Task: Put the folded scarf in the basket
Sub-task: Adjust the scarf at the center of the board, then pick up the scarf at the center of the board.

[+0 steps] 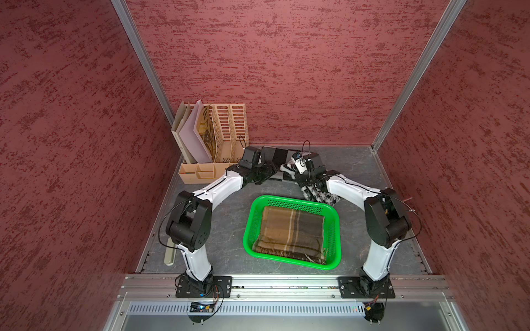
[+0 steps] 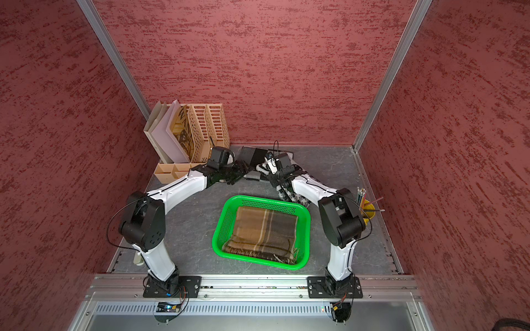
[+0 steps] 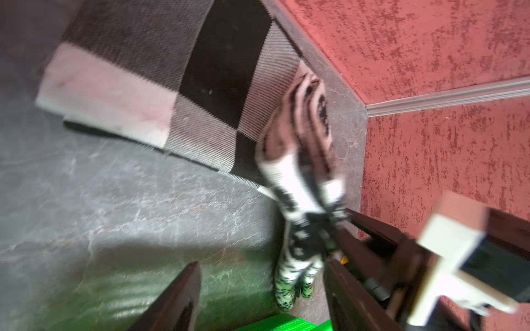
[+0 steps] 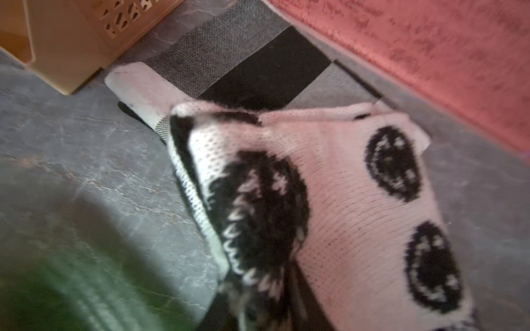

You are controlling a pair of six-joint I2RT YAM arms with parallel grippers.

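The bright green basket point(image 1: 248, 229) point(image 2: 217, 229) stands at the front centre, and a brown plaid folded scarf point(image 1: 289, 232) point(image 2: 263, 232) lies flat inside it. Behind it, by the back wall, lies a grey, black and white checked scarf point(image 1: 275, 156) point(image 3: 172, 71) point(image 4: 258, 63). A white knit scarf with black faces point(image 2: 289, 196) point(image 3: 295, 172) point(image 4: 358, 200) lies partly over it. My left gripper point(image 1: 271, 170) point(image 3: 263, 286) stands open and empty at the checked scarf's near edge. My right gripper point(image 1: 299, 180) is at the knit scarf, which covers its jaws.
A tan slotted file organizer point(image 1: 220, 134) with folders stands at the back left. A yellow cup of pencils point(image 2: 365, 212) sits by the right wall behind my right arm. Red walls close in the back and both sides.
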